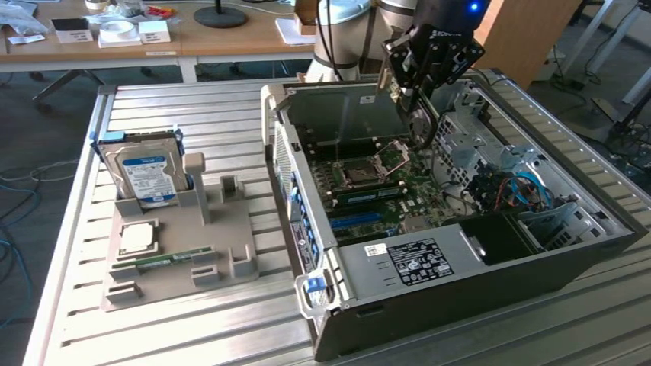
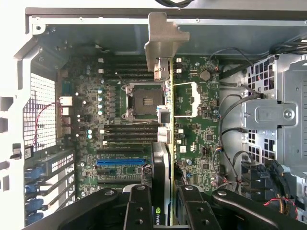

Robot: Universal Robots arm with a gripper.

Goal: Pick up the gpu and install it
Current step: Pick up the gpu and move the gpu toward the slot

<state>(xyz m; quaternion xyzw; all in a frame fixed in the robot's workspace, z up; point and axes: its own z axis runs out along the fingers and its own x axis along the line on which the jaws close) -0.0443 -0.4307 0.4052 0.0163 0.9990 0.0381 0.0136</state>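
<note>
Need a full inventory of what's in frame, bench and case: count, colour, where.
table: 1, silver, slatted, under everything
fixture: 1, grey, on the table at the exterior view's left
hard drive: 1, silver with blue label, upright in the fixture
CPU chip: 1, silver, flat on the fixture
RAM stick: 1, green, lying on the fixture
PC case: 1, black and grey, open, on the table at the exterior view's right
motherboard: 1, green, inside the case
gpu: 1, dark with silver bracket, on edge above the motherboard
gripper: 1, black, closed on the gpu, over the open case
</note>
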